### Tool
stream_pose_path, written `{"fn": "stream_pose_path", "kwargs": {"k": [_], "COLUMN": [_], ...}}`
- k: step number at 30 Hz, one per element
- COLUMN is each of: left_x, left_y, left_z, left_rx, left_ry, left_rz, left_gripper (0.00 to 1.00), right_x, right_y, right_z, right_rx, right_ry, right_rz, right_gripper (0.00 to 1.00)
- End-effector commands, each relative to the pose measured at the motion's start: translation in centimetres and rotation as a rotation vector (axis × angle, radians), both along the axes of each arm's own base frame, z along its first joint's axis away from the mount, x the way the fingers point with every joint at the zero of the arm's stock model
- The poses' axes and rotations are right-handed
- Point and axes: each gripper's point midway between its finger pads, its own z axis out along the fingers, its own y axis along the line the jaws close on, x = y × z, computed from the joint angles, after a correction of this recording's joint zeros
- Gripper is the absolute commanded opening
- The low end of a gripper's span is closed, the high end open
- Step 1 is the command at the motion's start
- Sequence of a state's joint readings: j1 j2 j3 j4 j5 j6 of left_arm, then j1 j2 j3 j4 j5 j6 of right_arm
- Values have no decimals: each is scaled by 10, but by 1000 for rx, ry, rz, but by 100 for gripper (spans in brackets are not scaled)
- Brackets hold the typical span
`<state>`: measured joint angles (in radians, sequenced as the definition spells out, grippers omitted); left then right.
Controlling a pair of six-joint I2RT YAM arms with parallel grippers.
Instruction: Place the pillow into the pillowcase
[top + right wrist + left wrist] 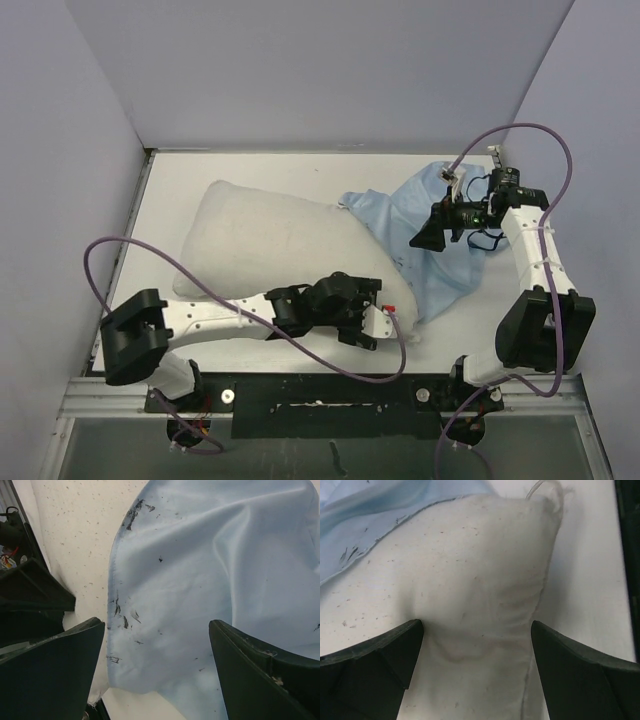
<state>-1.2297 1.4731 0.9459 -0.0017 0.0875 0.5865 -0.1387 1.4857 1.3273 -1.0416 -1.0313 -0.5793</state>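
Overhead only, whole pillow (270,240) beside pillowcase (440,280).

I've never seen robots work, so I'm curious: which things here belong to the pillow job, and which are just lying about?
Belongs to the job:
- off-white pillow
- light blue pillowcase
- left hand, open at a pillow corner
- right hand, open over the pillowcase

Not part of it:
- table
- purple cables
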Motion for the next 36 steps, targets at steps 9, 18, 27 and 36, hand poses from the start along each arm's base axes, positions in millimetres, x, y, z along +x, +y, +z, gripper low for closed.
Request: {"fn": "stream_pose_path", "kwargs": {"k": [9, 18, 27, 36], "left_x": [126, 161, 165, 165], "left_y": [-10, -3, -13, -12], "left_z": [37, 35, 32, 31], "left_rx": [-160, -247, -298, -330], "left_ry": [13, 222, 320, 374], "left_rz": [441, 553, 550, 551], "left_gripper": [0, 0, 0, 0], "right_x": [-26, -2, 28, 45], "right_y": [3, -12, -11, -8], "right_z": [11, -32, -71, -84], "right_rx": [-9, -154, -327, -361], "right_ry": [-128, -2, 77, 86], "right_rz": [131, -58, -185, -196], "right_gripper": [88, 76, 62, 56]}}
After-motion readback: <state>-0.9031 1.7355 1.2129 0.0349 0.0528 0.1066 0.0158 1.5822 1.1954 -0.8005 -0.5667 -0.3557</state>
